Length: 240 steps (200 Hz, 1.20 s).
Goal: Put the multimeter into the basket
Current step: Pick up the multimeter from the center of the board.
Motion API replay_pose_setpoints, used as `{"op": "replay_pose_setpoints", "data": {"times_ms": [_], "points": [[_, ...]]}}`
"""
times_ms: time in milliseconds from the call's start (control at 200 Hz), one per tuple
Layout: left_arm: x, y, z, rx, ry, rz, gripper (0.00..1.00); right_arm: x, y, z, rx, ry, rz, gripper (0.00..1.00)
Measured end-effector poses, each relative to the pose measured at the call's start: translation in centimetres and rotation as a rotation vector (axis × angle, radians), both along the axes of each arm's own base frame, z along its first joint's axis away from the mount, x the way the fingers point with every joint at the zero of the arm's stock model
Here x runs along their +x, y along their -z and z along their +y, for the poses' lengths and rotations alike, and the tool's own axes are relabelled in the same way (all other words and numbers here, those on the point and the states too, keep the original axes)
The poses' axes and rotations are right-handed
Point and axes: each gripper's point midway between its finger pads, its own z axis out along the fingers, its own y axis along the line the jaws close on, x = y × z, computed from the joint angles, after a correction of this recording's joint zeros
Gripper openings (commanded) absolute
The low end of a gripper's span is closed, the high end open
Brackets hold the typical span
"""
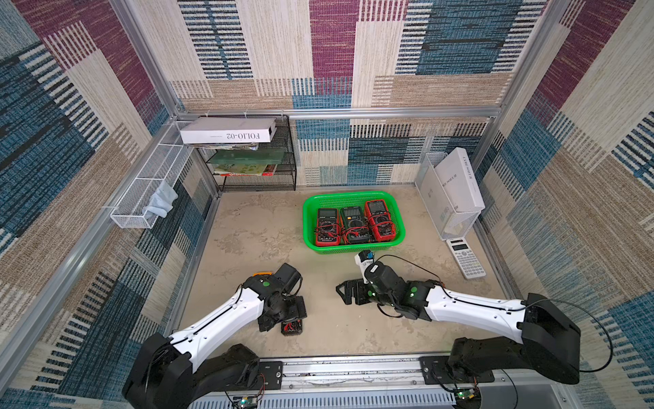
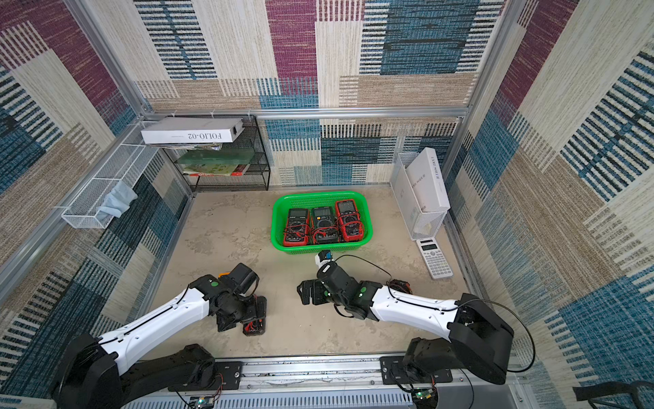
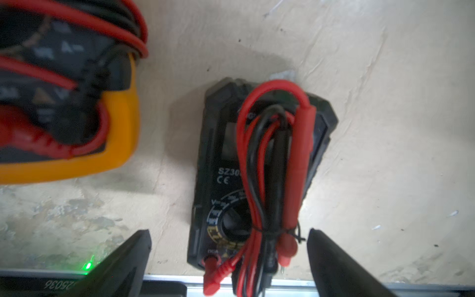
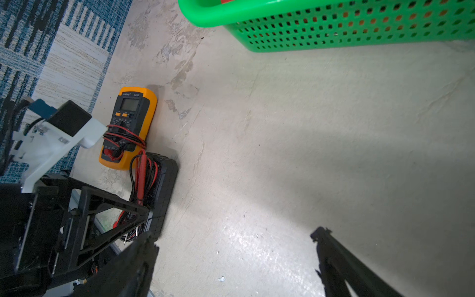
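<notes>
Green basket (image 1: 354, 194) holds three multimeters (image 1: 353, 225), while we poise our wide-open left claw (image 3: 228, 231) over the black multimeter (image 3: 223, 177), with the orange multimeter (image 4: 150, 108) also left out.

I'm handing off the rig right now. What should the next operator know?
Left gripper: open, straddling the small black multimeter on the table, not gripping.
Right gripper: open, empty, over bare table near the basket.
Done: three multimeters lie in the basket.
To do: the black one and the orange multimeter beside it.
</notes>
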Motion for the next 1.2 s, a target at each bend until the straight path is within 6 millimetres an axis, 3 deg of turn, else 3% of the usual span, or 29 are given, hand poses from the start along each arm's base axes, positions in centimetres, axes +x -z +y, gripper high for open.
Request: {"op": "replay_pose_setpoints", "data": {"times_ms": [671,987,1202], "points": [[0.1,2.4,-1.0,0.046,0.038,0.067,1.0,-0.2,1.2,0.1,-0.024,-0.01,0.026,0.99],[-0.1,3.4,-1.2,0.087,0.069,0.086,1.0,0.3,0.7,0.0,-0.021,-0.007,0.013,0.99],[-0.3,3.7,-1.3,0.093,0.073,0.088,0.9,0.2,0.3,-0.1,-0.012,-0.007,0.007,1.0]]}}
